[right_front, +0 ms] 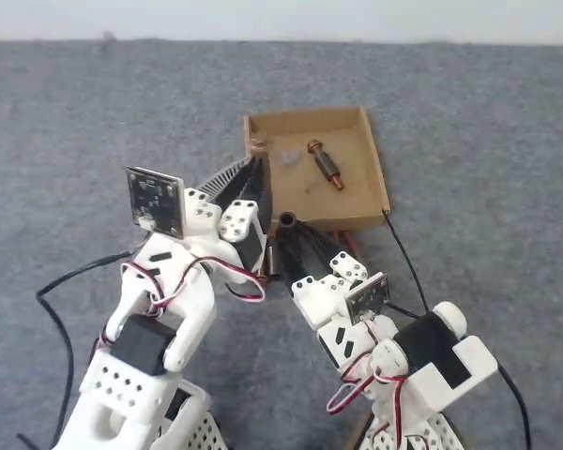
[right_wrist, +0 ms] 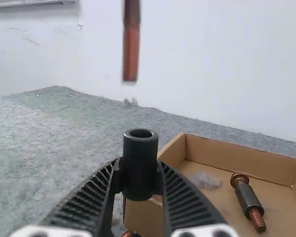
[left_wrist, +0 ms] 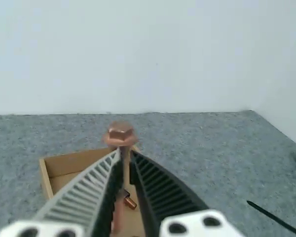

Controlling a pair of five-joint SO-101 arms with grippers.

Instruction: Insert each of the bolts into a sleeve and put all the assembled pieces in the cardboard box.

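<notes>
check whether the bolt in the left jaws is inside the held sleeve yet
Out. The bolt has its tip clear of the sleeve, whose mouth shows open and empty.

No readable text, labels, numbers or signs on anything.

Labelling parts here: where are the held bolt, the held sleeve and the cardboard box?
held bolt (left_wrist: 121, 134), left wrist view, hex head.
held sleeve (right_wrist: 139, 165), right wrist view, outer wall.
cardboard box (right_front: 376, 167), high view, right wall.
</notes>
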